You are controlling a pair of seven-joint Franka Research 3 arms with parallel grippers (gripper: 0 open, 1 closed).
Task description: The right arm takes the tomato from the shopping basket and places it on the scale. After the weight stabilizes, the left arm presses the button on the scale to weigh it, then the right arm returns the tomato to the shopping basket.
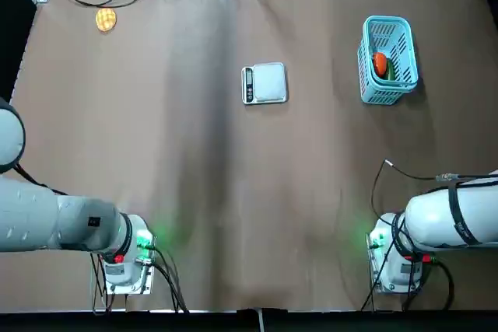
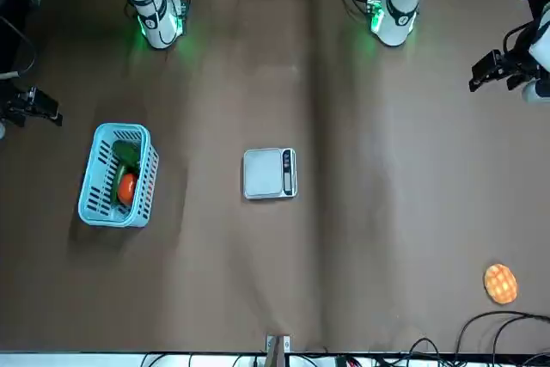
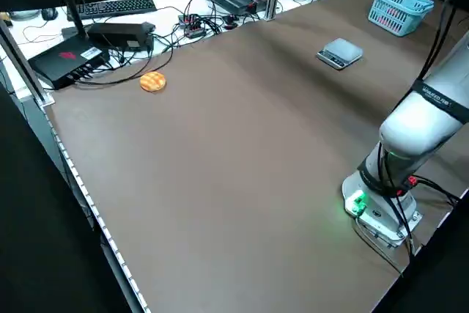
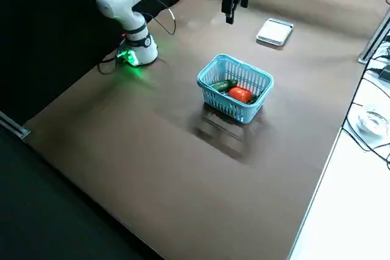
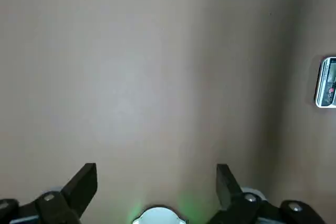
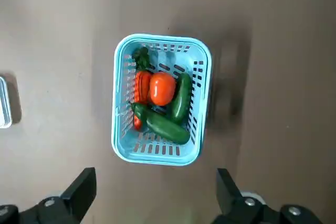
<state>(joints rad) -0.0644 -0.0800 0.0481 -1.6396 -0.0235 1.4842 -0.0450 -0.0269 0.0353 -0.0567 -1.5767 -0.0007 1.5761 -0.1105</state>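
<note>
Brown table, cables along the far edge. The right gripper (image 6: 152,195) hangs high over its side with fingers spread wide, holding nothing; the left gripper (image 5: 155,192) is likewise wide open and bare. The shopping basket (image 6: 202,103) sits ahead of the right one, tomato (image 6: 161,88) inside, wedged among green peppers (image 6: 165,128). The scale (image 1: 266,83) sits mid-table with nothing on it, so this fits either end of the job. The right arm's nearer.
</note>
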